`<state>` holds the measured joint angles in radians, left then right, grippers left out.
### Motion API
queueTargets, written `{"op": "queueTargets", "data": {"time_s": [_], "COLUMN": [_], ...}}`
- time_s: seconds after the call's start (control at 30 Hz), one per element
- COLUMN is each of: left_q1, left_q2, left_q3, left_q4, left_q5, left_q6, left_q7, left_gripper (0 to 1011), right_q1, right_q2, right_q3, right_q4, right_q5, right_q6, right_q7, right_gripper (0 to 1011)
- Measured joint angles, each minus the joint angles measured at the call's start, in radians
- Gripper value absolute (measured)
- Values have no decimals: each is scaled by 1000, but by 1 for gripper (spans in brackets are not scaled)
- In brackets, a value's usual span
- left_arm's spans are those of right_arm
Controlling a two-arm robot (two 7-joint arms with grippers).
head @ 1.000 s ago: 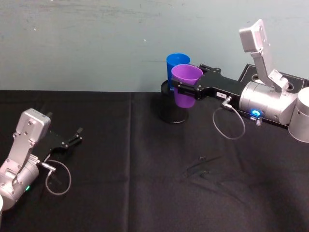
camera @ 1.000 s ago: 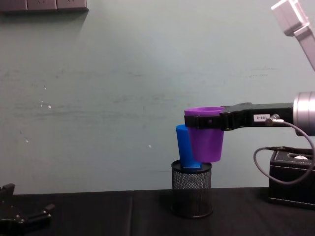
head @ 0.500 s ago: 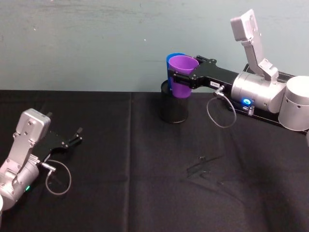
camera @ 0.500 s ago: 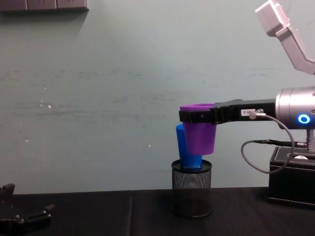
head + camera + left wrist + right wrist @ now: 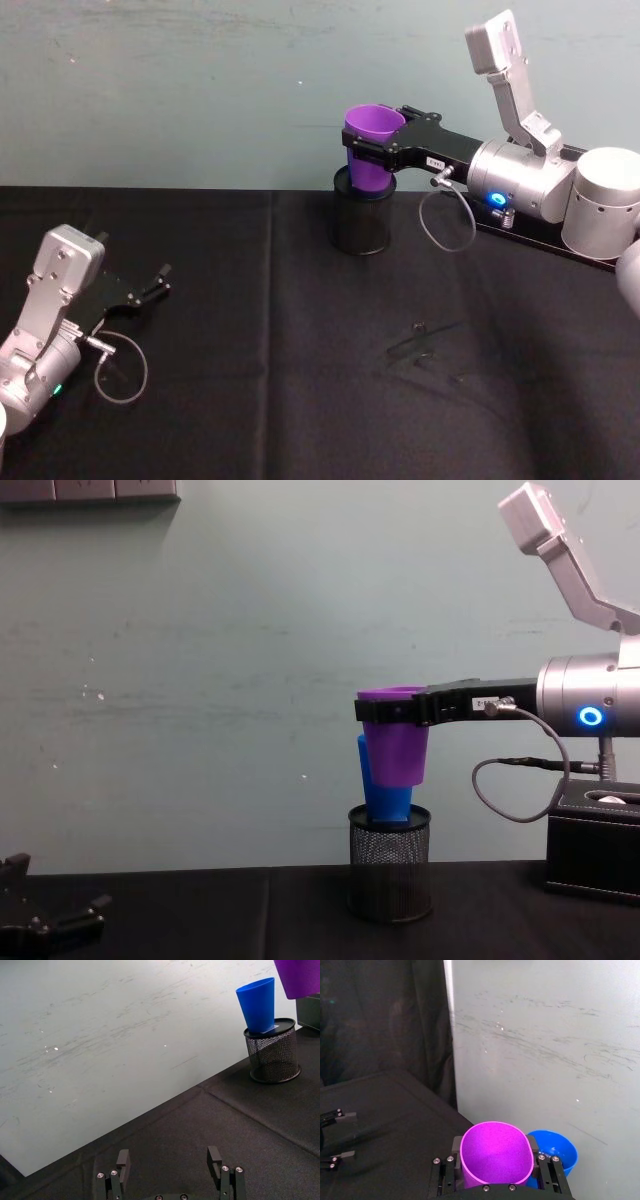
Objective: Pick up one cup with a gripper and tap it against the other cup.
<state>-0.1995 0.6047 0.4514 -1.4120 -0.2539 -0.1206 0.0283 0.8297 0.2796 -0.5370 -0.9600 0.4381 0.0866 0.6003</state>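
Left gripper (image 5: 160, 280): resting low on the black table (image 5: 300, 350) at the far left, fingers spread, nothing between them. Idle, well apart from both cups.

Centre: a black wire-mesh pen holder (image 5: 390, 865) stands on the table near the wall. The blue cup (image 5: 257, 1005) stands on its flat closed top, mouth up and upright.

Purple cup (image 5: 395, 745): off the table, upright, carried level with the blue cup's upper half and just beside it. From the chest the 2 cups overlap. From the right wrist the 2 rims lie side by side. Contact or a thin gap: cannot tell.

Right gripper (image 5: 365, 710): reaching in from the right, jaws clamped across the purple cup just under its rim. A black box (image 5: 595, 845) sits on the table further right.

Judgement: step 1, the pickup, is done; step 2, the tap, is in hand, at or near contact.

Next move calls for a short, light sideways push of the purple cup into the blue wall, grip kept firm. The blue cup stands free on the holder's top, so a hard knock could tip it off.
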Motion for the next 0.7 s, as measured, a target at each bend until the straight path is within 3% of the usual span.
{"op": "queueTargets", "data": {"time_s": [0.7], "left_q1": [0], "left_q2": [0], "left_q3": [0], "left_q4": [0], "left_q5": [0], "left_q6": [0], "left_q7": [0], "left_gripper": [1012], "right_q1": [46], "right_q2": [-45], "right_q3": [23], "right_q4": [94], "right_q5": [-43], "right_q6": [-19], "right_q7": [5], "right_gripper": [746]}}
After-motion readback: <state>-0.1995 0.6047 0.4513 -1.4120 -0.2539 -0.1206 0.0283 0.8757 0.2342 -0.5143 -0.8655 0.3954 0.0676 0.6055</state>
